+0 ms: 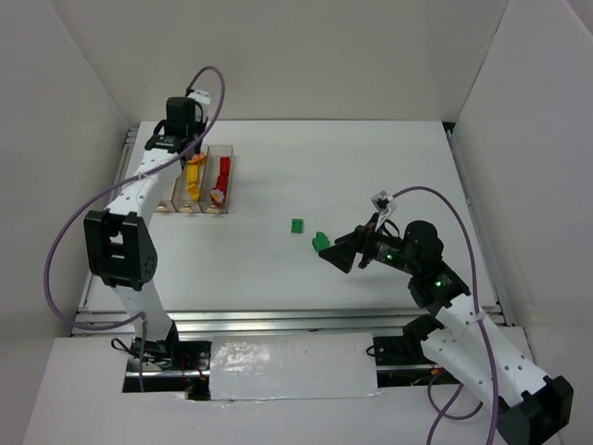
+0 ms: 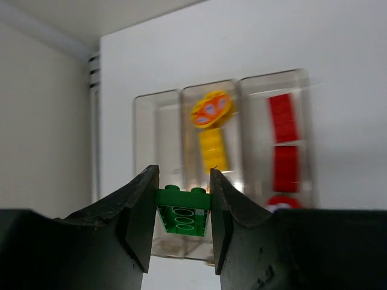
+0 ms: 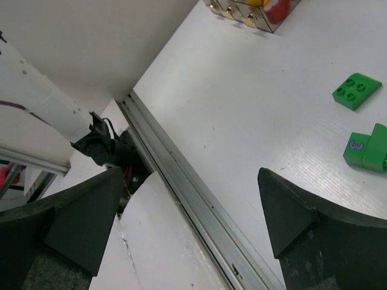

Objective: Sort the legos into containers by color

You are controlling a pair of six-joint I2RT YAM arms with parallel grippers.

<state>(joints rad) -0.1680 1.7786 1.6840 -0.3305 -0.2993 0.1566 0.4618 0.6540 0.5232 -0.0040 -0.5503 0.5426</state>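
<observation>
Right, L arm first. The left gripper (image 2: 183,181) is clamped on a green studded brick (image 2: 183,212), pinched side to side btw both fingers and held above the near end of the containers (image 2: 242,121). The middle bin (image 2: 188,139) has the yellow legos (image 2: 213,148), the right bin (image 2: 254,139) has the red legos (image 2: 284,130), and the left bin (image 2: 156,139) looks empty, so I reckon that's where green goes.

What bugs me: in the wrist view the brick sits across the divider btw the left and middle bins, not squarely over the left one. If I let go here it could clip the wall and tip in with the yellows, or bounce out onto the table (image 1: 371,167). The bins are narrow too, and the brick hangs a bit tilted, so it might jam on the rim (hard to judge height from this cam). I'd nudge left before opening.

R side: the right gripper (image 3: 190,199) stands wide, nothing in it, well above the table. A green 2x2 brick (image 3: 357,92) and a green numbered piece (image 3: 367,149) lie loose just beside it, not touching each other. A careless sweep in could shove one away.
</observation>
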